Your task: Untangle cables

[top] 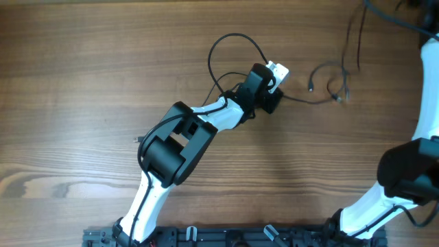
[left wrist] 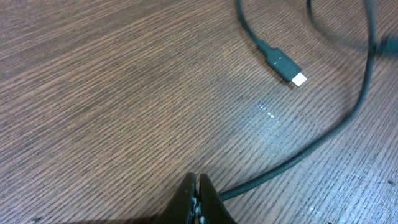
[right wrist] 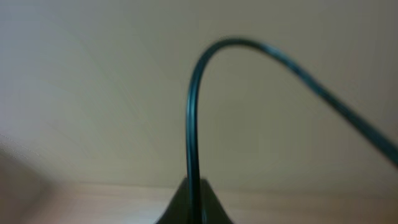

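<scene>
Wood-grain tabletop (top: 82,82) seen from above, with thin black cables (top: 328,86) lying right of centre. One loop arcs beside the left arm (top: 206,120), and a smaller bunch lies further right, with a strand trailing toward the top edge. Left gripper (left wrist: 198,194): closed, low over the tabletop, pinching a cable (left wrist: 298,158) that runs out to the right and curves upward. A plug (left wrist: 284,65) with a pale tip lies loose just beyond. Right gripper (right wrist: 194,200): closed on a second cable (right wrist: 191,118), which rises from its tips and bends to the right against a plain, blurred beige background.
</scene>
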Available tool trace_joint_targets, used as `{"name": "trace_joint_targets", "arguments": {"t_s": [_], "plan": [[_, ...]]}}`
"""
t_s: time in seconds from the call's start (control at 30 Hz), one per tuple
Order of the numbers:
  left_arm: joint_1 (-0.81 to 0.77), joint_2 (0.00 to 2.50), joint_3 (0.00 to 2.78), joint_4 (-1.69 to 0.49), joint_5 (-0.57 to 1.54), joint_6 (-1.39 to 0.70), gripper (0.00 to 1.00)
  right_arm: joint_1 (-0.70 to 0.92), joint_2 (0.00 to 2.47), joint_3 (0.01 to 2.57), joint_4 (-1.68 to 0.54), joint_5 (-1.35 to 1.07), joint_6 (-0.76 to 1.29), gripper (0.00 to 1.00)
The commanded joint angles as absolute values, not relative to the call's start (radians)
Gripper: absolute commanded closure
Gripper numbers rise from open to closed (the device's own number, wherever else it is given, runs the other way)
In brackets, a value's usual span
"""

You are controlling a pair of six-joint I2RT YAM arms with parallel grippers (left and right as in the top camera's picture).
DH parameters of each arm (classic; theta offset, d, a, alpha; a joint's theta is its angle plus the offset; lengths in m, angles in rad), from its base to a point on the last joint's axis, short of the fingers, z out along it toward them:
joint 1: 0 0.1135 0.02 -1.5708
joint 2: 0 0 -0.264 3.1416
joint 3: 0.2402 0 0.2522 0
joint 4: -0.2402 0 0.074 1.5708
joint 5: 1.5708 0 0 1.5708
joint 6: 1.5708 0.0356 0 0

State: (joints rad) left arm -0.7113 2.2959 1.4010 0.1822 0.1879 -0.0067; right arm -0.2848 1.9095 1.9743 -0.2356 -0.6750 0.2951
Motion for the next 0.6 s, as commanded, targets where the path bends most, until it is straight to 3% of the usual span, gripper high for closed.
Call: {"name": "trace_joint_targets", "arguments": {"t_s": [0.0, 0.07, 0.13, 0.33, 0.47, 0.57], "plan": [[-0.721, 2.373, 1.327, 0.088, 0.205, -0.016, 0.96, -0.360, 1.851, 2.005, 0.178, -0.843, 0.675, 0.96], [-0.721, 2.373, 1.327, 0.085, 0.205, -0.016, 0.96, -0.404, 1.847, 2.005, 0.284, -0.707, 0.672, 0.96], [-0.721, 2.373, 1.327, 0.068, 0.205, -0.016, 0.96, -0.446, 1.841, 2.005, 0.215, -0.555, 0.580, 0.96], [-0.721, 2.373, 1.327, 0.033, 0.186, -0.016, 0.96, -0.516, 1.878, 2.004, -0.373, 0.326, 0.171, 0.96], [-0.721, 2.373, 1.327, 0.029, 0.186, -0.016, 0.96, -0.554, 1.950, 2.004, -0.382, 0.569, -0.044, 0.96], [-0.721, 2.373, 1.327, 0.047, 0.186, -0.016, 0.96, -0.573, 1.974, 2.004, -0.458, 0.421, -0.073, 0.95]]}}
